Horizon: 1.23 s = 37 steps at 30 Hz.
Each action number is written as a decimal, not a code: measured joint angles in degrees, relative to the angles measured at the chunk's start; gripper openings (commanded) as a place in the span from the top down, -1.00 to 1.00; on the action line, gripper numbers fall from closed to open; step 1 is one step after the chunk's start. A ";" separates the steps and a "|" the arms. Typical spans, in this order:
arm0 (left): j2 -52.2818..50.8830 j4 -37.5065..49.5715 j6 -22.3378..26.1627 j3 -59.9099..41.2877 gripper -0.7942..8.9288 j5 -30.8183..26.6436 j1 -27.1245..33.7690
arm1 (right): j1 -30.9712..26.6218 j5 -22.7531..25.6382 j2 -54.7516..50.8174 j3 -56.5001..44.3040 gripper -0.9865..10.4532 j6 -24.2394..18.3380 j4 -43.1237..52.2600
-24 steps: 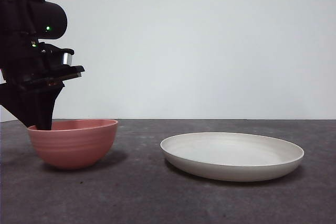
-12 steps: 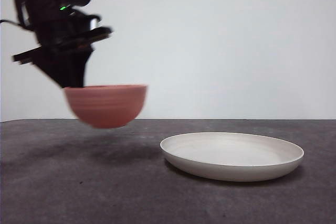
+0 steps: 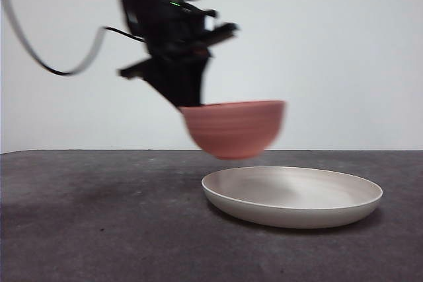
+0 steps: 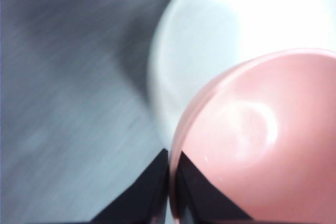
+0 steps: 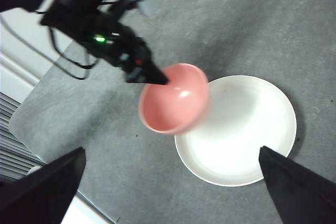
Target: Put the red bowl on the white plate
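Note:
My left gripper [image 3: 190, 105] is shut on the rim of the red bowl [image 3: 234, 129] and holds it in the air above the left edge of the white plate [image 3: 292, 196]. In the left wrist view the two jaws pinch the bowl's rim [image 4: 247, 140], with the plate [image 4: 210, 30] below it. The right wrist view looks down from high up on the bowl [image 5: 173, 106], the plate [image 5: 236, 129] and the left gripper [image 5: 160, 81]. My right gripper [image 5: 170, 203] is open and empty, far above the table.
The plate rests on a dark grey table [image 3: 99, 229]. A white wall stands behind it. A black cable [image 3: 53, 64] hangs from the left arm. The table's edge [image 5: 31, 145] shows in the right wrist view.
The left gripper has lifted the red bowl off the table at the left and carried it right, to above the plate's left edge. The plate has not moved.

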 measured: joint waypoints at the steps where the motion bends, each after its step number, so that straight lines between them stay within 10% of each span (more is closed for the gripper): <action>1: 2.08 -0.50 0.00 2.25 0.81 0.00 -0.79 | 0.00 0.00 0.00 0.00 -0.19 0.00 0.00; 15: 19.54 -6.69 -1.31 19.61 0.78 -0.02 -3.82 | 0.00 0.00 0.00 0.00 -0.19 0.02 -0.20; 19: 19.54 -6.47 -1.75 19.65 0.19 0.02 -4.42 | 0.00 0.00 0.00 0.00 -0.19 0.00 -0.20; 25: 19.28 -10.23 -2.27 24.68 -0.10 0.02 -4.07 | 0.00 -0.02 0.00 0.00 -0.19 0.00 -0.22; 37: -10.25 -23.19 4.02 22.32 -0.32 0.04 -3.98 | 0.00 -0.04 0.00 0.00 -0.19 0.00 -1.44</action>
